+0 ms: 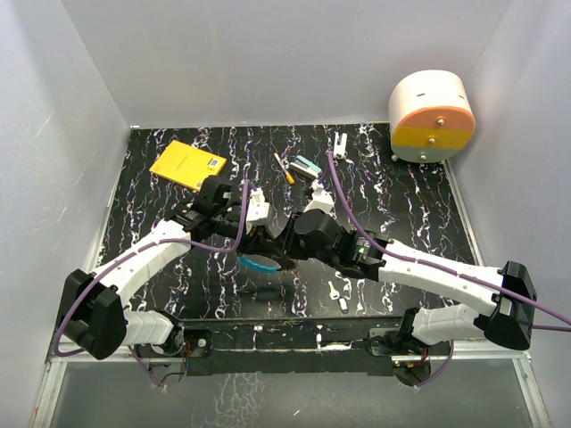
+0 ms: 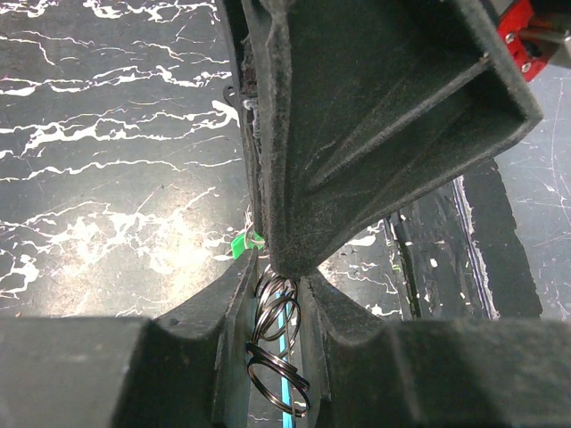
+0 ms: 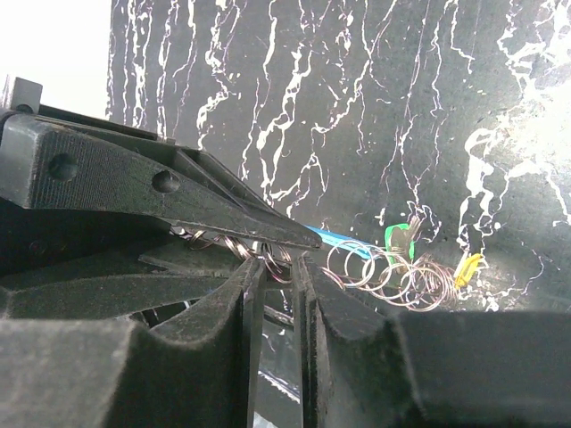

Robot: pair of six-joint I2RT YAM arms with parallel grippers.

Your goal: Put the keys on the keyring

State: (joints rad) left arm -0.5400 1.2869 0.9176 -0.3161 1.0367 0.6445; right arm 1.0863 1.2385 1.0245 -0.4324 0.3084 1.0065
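White walls (image 1: 268,53) were seen around a black, white-veined tabletop (image 1: 401,214), near the middle of which the keyring (image 1: 259,265) was held between both arms. From above, its blue arc was seen running roughly left to right, bowed toward the near edge. The left gripper (image 2: 278,296) was clamped on the wire loops, with the blue strip running lengthwise down the narrow gap between its fingers. The right gripper (image 3: 278,276) was likewise closed on the wire beside it, its fingers almost together. In the right wrist view the rest of the loops was strung out sideways from that grip. A green-headed key (image 3: 398,239) was seen standing up from the loops, and a yellow-headed key (image 3: 467,267) hung at their far end. Two silver keys (image 1: 334,288) were left lying to the right of the keyring, apart from it. Beyond the keyring lay an orange-and-white stick (image 1: 284,168) and a teal-and-white block (image 1: 307,167).
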